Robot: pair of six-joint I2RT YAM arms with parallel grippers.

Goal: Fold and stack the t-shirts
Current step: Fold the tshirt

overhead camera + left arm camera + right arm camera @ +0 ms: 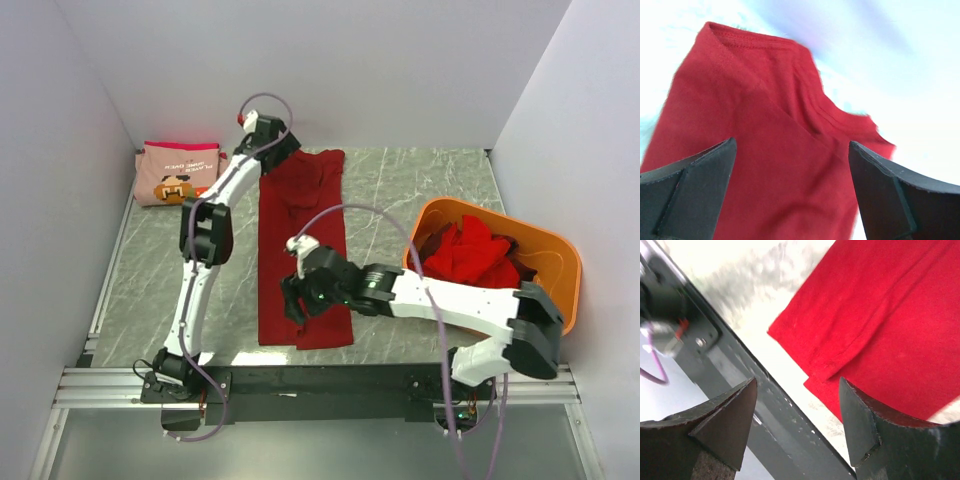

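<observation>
Right now my left hand (791, 150) hangs spread over the collar end of the dark red t-shirt (280, 260), pinching nothing. My right hand (797, 385), only partly spread, hovers over the hem corner by the front edge of the desk (400, 190). That shirt lies as a long narrow strip between them. It looks light and limp, so I judge it will sag unless I pinch both layers at the corners. More red shirts (465, 250) fill the orange tub (560, 250). A folded pink shirt (178, 175) sits far left; its lettering is too small to read.
</observation>
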